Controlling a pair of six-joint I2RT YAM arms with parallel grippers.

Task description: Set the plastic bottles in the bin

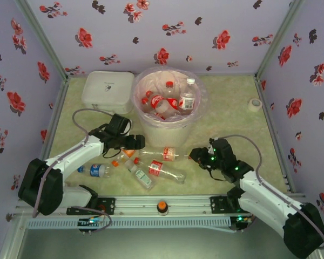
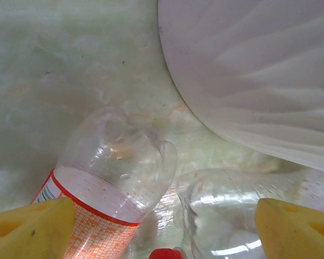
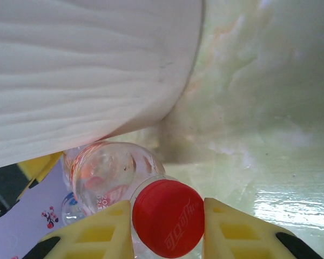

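Since these clear bottles [image 1: 151,168] look empty, light and slick, with thin walls that would cave under a squeeze, I favour the stiff neck: my right claw [image 3: 167,229] is pinched on the red cap [image 3: 167,210] of one lying on the table [image 1: 227,102] just before the bin [image 1: 167,128], which holds several. My left claw [image 2: 162,226] hangs spread wide over two more. Cap script and the print on a red-and-white label [image 2: 105,232] are too blurred to read.

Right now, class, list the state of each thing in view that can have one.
Round white pink-lined bin: upright, bottles inside.
White rectangular lidded box: lid shut.
Left end effector: open, holding nothing.
Right end effector: shut on red-capped clear plastic bottle, lying down.
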